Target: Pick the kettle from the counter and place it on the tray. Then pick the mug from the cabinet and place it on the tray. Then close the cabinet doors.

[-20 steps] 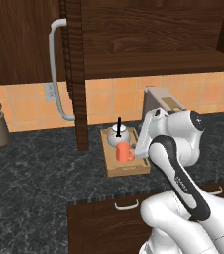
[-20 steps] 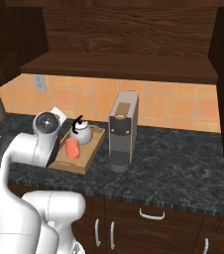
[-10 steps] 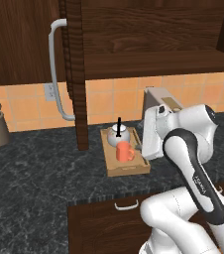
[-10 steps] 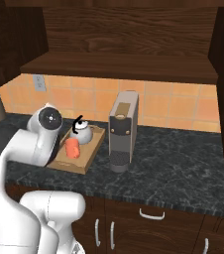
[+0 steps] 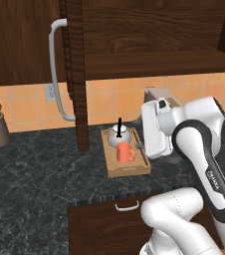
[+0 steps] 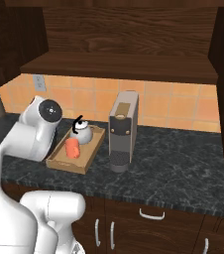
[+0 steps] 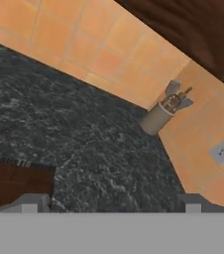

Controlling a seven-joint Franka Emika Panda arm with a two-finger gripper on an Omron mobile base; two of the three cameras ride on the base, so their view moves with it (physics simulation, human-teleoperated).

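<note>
Kettle and mug on tray, doors left to shut.

Kettle (image 5: 119,136) and mug (image 5: 125,152) set touching, both inside the tray (image 5: 112,167) on the worktop (image 5: 35,179), near the coffee machine (image 6: 122,130). Claw (image 7: 111,211) spread wide, holding nothing, aimed across bare stone toward the utensil pot (image 7: 158,115), likely swinging for the open cabinet door (image 5: 77,74) and its bar handle (image 5: 58,74). Compared with a second ago: wrist lifted and rolled away from the tray; kettle and mug unmoved.
</note>
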